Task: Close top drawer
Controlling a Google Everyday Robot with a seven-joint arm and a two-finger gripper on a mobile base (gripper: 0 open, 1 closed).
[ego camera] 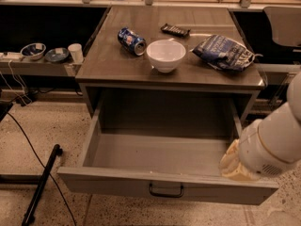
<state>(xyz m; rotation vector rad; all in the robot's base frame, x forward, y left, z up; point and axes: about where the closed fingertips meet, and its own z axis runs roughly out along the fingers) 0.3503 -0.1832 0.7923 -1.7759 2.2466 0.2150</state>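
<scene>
Table (pixel 108 67) carries can (pixel 131 41), white bowl (pixel 165 55), bar (pixel 175 30), bag (pixel 225 53).

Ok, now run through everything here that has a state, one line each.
top drawer: wide open, nothing visible inside
gripper: low at the drawer's right front corner
soda can: lying on its side on the tabletop
white bowl: upright, looks empty
chip bag: lying flat, crumpled
candy bar: lying flat, wrapped

Pincer (pixel 233 163) at front-right corner of top drawer (pixel 117 185)
</scene>
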